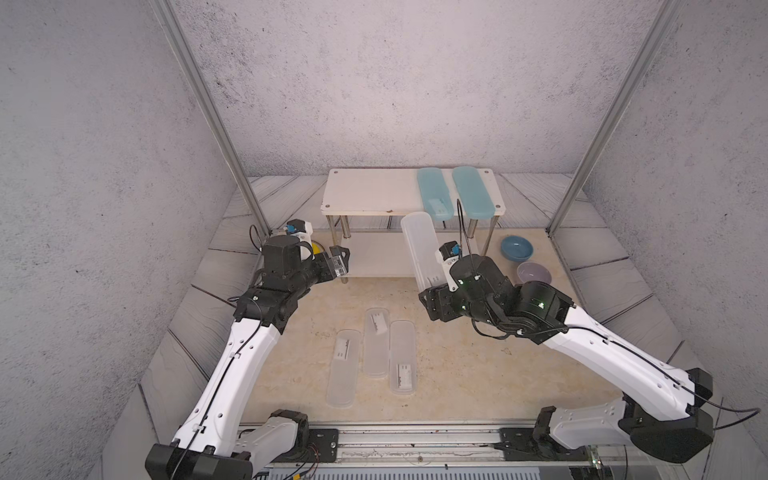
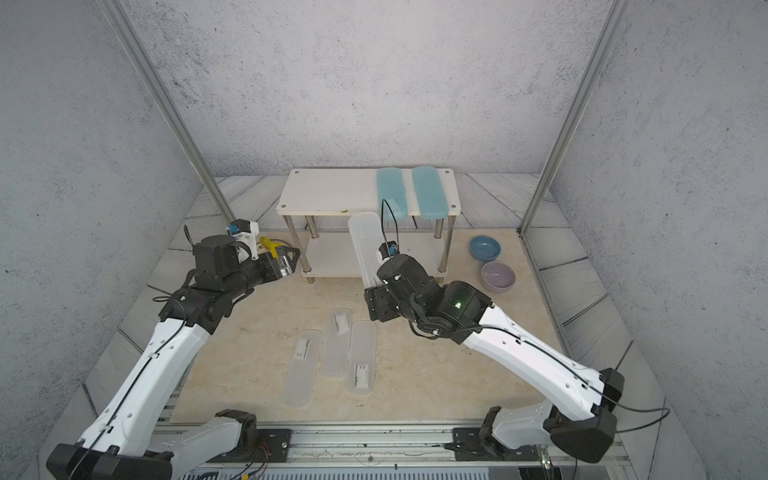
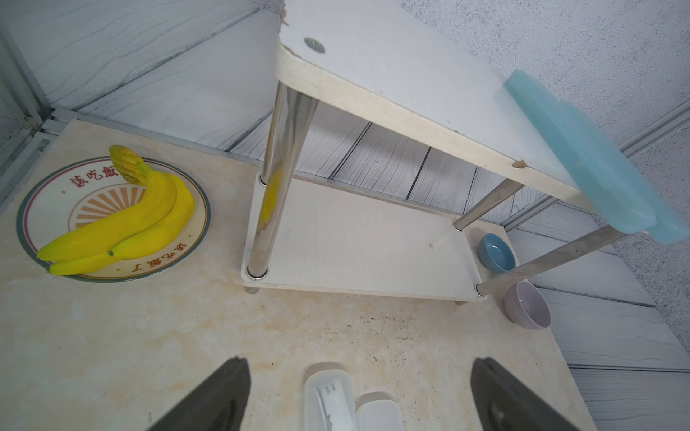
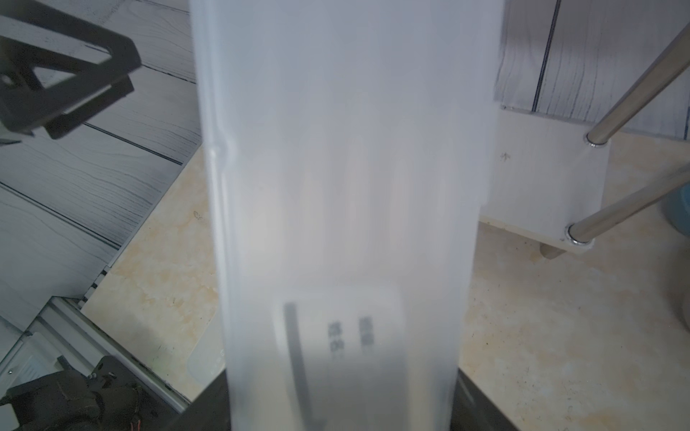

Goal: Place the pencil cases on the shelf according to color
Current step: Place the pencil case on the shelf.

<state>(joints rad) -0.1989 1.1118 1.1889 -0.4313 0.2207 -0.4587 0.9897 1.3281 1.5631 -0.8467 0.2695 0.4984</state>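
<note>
The shelf (image 1: 365,195) stands at the back of the table, with two teal-blue pencil cases (image 1: 434,195) (image 1: 473,191) side by side at the right of its top board. My right gripper (image 1: 432,291) is shut on one end of a frosted clear case (image 1: 420,249). That case tilts up toward the shelf's front and fills the right wrist view (image 4: 343,186). Three more frosted cases (image 1: 344,365) (image 1: 376,345) (image 1: 403,357) lie flat on the table in front. My left gripper (image 1: 340,259) hangs open and empty by the shelf's left legs, its fingertips (image 3: 231,384) wide apart.
A plate (image 3: 44,209) with yellow bananas (image 3: 123,227) sits left of the shelf, behind my left arm. A blue bowl (image 1: 516,248) and a lilac bowl (image 1: 534,274) stand right of the shelf legs. Metal frame posts rise at both back corners.
</note>
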